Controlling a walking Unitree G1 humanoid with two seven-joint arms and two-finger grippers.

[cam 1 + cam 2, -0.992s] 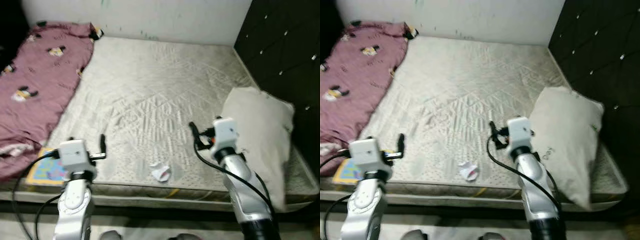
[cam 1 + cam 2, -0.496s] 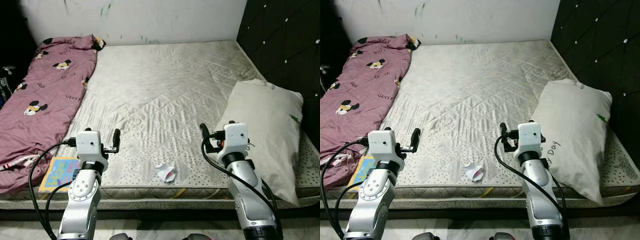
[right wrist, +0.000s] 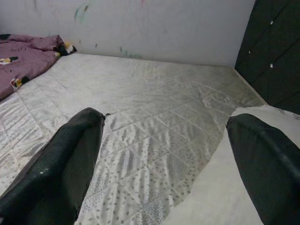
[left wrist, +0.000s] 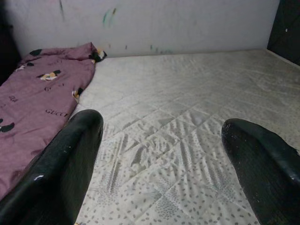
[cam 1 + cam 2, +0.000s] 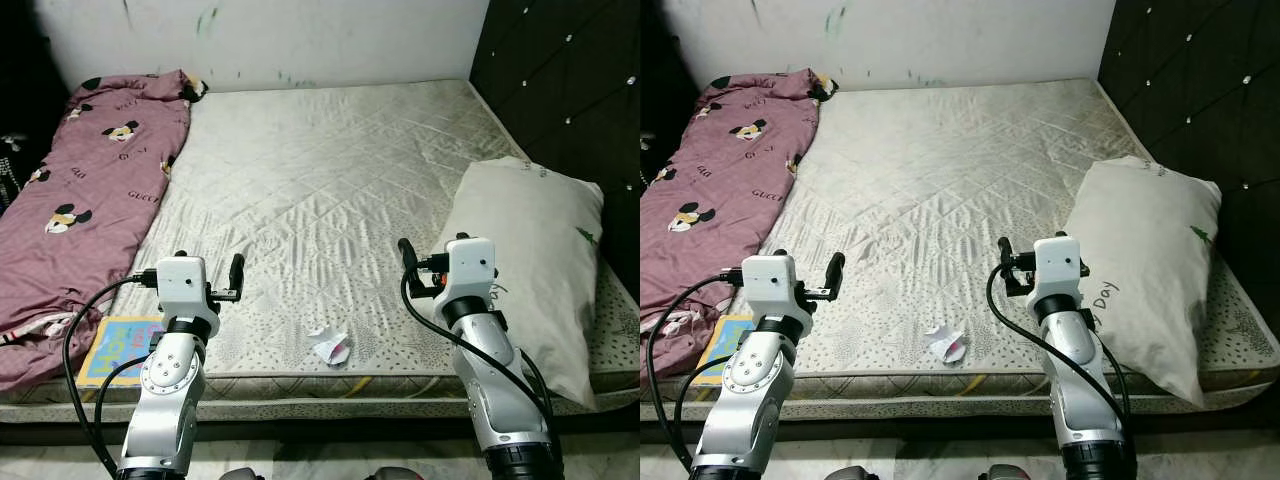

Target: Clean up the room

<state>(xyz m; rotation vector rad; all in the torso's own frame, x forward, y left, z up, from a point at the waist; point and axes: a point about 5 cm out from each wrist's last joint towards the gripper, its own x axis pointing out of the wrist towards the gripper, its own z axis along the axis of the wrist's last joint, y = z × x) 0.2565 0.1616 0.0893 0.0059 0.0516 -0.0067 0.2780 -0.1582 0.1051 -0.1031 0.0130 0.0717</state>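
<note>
A crumpled white paper scrap (image 5: pixel 329 345) with a red mark lies on the bare quilted mattress (image 5: pixel 320 180), close to its front edge. It sits between my two raised arms. My left gripper (image 5: pixel 236 270) hovers over the front left of the mattress, open with nothing between its fingers (image 4: pixel 70 159). My right gripper (image 5: pixel 405 254) hovers right of the scrap and beside a white pillow (image 5: pixel 535 250). It is open too, its fingers (image 3: pixel 65 159) spread wide and empty.
A pink cartoon-print blanket (image 5: pixel 80 190) covers the bed's left side. A colourful flat booklet (image 5: pixel 118 345) lies at the front left corner beside it. A dark padded headboard (image 5: pixel 560 80) stands on the right, and a white wall (image 5: pixel 280 40) at the far end.
The camera shifted and the blur of a second ago is gone. Both grippers stay open in about the same place. Nothing on the bed has moved.
</note>
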